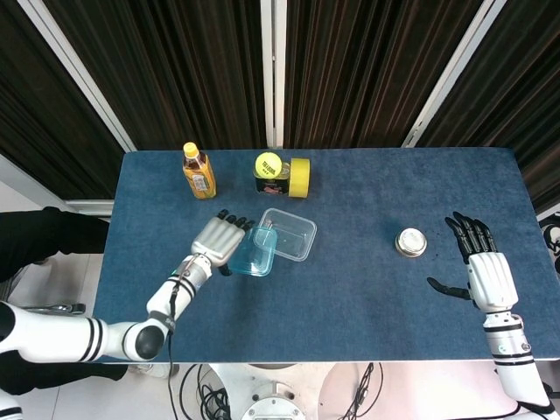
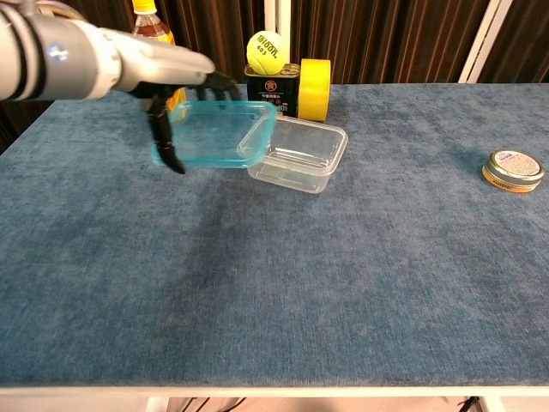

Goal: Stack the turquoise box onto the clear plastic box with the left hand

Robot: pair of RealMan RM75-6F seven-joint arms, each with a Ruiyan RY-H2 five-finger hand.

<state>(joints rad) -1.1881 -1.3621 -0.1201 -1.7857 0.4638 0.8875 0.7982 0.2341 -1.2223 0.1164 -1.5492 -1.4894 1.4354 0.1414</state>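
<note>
My left hand (image 1: 218,239) (image 2: 163,73) holds the turquoise box (image 1: 255,249) (image 2: 216,134) in the air, level, with fingers over its top and the thumb at its left edge. The box's right edge overlaps the left end of the clear plastic box (image 1: 290,234) (image 2: 302,153), which sits on the blue table (image 2: 360,257) just below it. My right hand (image 1: 484,268) is held open in the air, palm down, at the table's right edge, holding nothing; the chest view does not show it.
A tea bottle (image 1: 199,171) (image 2: 153,17) stands at the back left, partly behind my left hand in the chest view. A dark tin with a tennis ball (image 1: 268,164) (image 2: 265,50) on top and a yellow tape roll (image 1: 300,178) (image 2: 314,88) stand behind the clear box. A small round tin (image 1: 409,241) (image 2: 513,169) lies at the right.
</note>
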